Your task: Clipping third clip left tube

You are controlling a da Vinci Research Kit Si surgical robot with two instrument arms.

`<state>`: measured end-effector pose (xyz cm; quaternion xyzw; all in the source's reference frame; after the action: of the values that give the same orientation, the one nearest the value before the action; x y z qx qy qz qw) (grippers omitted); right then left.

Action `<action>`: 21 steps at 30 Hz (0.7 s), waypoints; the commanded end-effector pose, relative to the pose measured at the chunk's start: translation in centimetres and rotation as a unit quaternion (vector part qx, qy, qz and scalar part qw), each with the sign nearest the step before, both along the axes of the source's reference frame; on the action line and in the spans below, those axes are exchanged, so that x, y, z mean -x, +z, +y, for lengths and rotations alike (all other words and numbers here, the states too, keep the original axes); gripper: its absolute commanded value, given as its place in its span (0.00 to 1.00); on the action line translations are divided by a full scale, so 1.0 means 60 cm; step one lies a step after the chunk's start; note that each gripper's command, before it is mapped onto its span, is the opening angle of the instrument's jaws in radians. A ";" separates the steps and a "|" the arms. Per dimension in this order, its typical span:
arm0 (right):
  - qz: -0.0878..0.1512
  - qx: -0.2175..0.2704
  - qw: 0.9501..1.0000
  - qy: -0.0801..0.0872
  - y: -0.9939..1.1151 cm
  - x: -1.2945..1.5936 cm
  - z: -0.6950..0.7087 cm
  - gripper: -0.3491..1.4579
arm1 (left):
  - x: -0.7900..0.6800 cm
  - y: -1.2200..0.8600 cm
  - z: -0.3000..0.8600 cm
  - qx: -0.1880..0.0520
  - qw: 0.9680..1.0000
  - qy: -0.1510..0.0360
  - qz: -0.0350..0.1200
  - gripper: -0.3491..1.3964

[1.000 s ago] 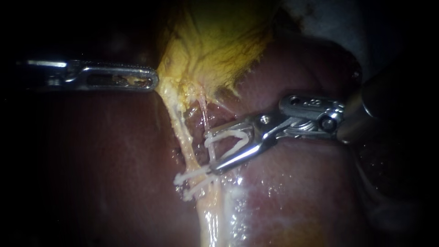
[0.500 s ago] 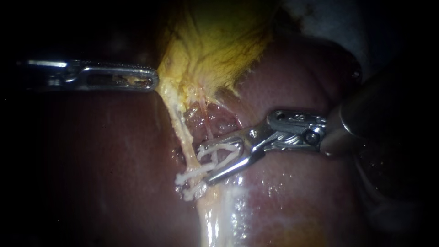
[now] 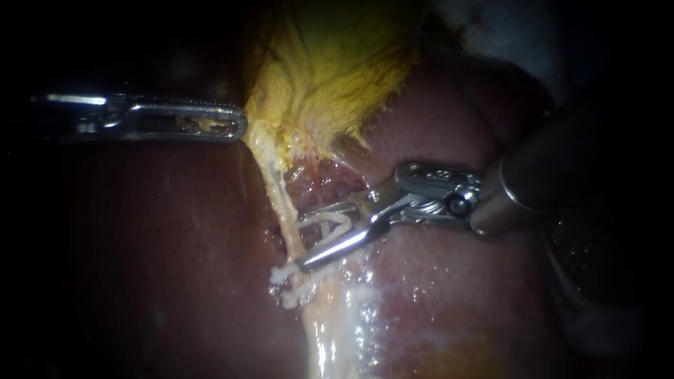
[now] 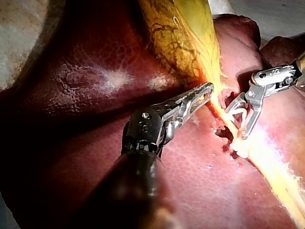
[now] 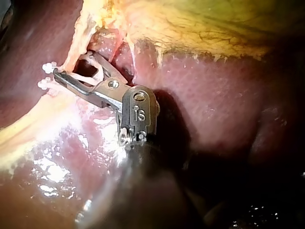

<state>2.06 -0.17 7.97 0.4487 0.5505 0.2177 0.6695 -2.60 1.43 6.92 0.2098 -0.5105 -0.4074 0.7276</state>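
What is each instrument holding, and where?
The left instrument holds the gallbladder by its narrow end; the right instrument holds a white clip by both legs.

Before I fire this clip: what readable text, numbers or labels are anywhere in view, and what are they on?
Right instrument, joint housing: a small stamped mark, an instrument marking that I do not quote; it is blurred in the endoscope view.
Left instrument: no text shows.
Liver, gallbladder, tube, loaded clip, placed clips: none.
No other label, sign or number is in view.
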 end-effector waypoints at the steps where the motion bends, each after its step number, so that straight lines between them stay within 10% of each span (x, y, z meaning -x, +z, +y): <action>1: 0.004 -0.003 1.000 0.000 -0.0001 -0.0003 0.0000 0.49 | 0.0000 0.0000 0.0000 0.000 1.000 0.000 0.000 0.00; 12: 0.065 -0.041 0.997 -0.019 -0.0016 -0.0031 -0.0011 0.49 | 0.0000 0.0000 0.0000 0.000 1.000 0.000 0.000 0.00; 21: 0.087 -0.068 0.994 0.014 -0.0032 -0.0068 -0.0013 0.49 | 0.0000 0.0000 0.0000 0.000 1.000 0.000 0.000 0.00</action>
<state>2.49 -0.25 7.78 0.5023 0.5979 0.2250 0.5828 -2.60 1.43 6.92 0.2101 -0.5106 -0.4072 0.7276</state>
